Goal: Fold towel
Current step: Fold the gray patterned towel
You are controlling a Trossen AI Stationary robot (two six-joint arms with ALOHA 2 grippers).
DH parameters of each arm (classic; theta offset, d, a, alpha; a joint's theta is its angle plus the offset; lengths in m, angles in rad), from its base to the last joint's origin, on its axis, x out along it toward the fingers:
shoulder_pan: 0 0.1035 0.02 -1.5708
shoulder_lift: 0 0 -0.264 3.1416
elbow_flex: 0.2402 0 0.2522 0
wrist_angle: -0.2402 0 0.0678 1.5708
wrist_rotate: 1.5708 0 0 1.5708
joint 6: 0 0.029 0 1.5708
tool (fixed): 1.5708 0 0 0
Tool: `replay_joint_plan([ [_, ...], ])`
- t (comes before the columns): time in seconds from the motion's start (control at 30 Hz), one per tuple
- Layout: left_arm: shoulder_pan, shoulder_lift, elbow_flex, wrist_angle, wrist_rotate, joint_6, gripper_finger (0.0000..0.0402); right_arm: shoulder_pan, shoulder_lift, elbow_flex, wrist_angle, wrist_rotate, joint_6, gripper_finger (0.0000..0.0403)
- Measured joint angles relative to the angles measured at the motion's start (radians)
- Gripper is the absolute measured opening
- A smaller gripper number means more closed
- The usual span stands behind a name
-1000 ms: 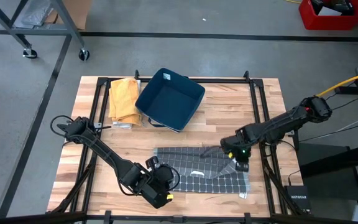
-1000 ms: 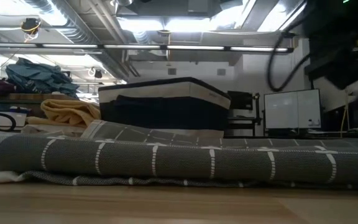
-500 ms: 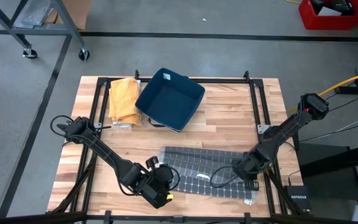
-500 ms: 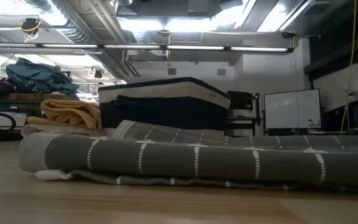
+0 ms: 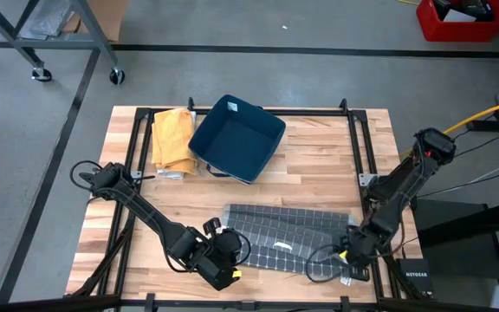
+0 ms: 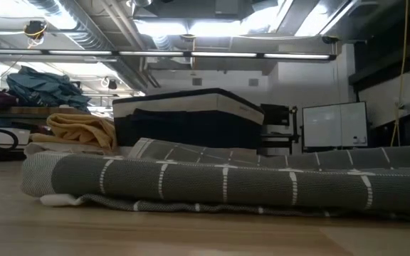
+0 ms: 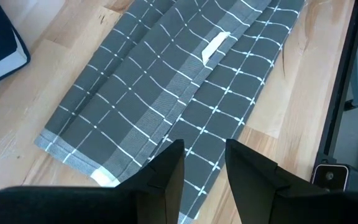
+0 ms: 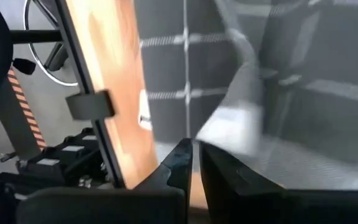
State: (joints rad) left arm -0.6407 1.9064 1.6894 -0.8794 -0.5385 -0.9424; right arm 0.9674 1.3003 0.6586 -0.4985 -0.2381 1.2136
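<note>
Towel (image 5: 288,236), grey checked, lies doubled over near the table's (image 5: 310,160) front edge; a second ago it was rumpled. Right gripper (image 5: 351,251) has moved level to its right end, fingers barely apart. Left gripper (image 5: 225,260) sits half-open, empty. Blue bin (image 5: 236,137) behind.

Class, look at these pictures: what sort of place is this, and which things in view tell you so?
Probably a robotics lab or workshop. A wooden table stands on a bare concrete floor, ducts and strip lights run overhead, and a monitor sits behind.
</note>
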Motion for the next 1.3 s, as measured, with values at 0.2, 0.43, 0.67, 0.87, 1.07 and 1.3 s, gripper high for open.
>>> replay_joint_plan([
  [0.2,0.0,0.0,0.0,0.0,0.0,0.0,0.0109,0.091,0.0,0.0,0.028,0.021,0.094,0.0034],
  [0.43,0.0,0.0,0.0,0.0,0.0,0.009,0.0109,0.155,0.0,0.0,0.035,0.124,0.152,0.0034],
  [0.67,0.0,0.0,0.0,-0.001,0.0,-0.022,0.0109,0.132,0.0,0.0,0.08,0.287,0.155,0.0034],
  [0.87,-0.013,-0.003,-0.078,0.002,0.0,-0.25,0.0109,0.07,0.0,0.0,0.082,0.406,0.194,0.0034],
  [1.07,-0.058,-0.001,-0.257,0.129,0.054,-0.67,0.0109,-0.015,0.0,0.0,0.114,0.43,0.192,0.0034],
  [1.3,-0.116,-0.001,-0.355,0.243,0.081,-0.882,0.0109,-0.153,0.0,0.0,0.232,0.431,0.028,0.0034],
])
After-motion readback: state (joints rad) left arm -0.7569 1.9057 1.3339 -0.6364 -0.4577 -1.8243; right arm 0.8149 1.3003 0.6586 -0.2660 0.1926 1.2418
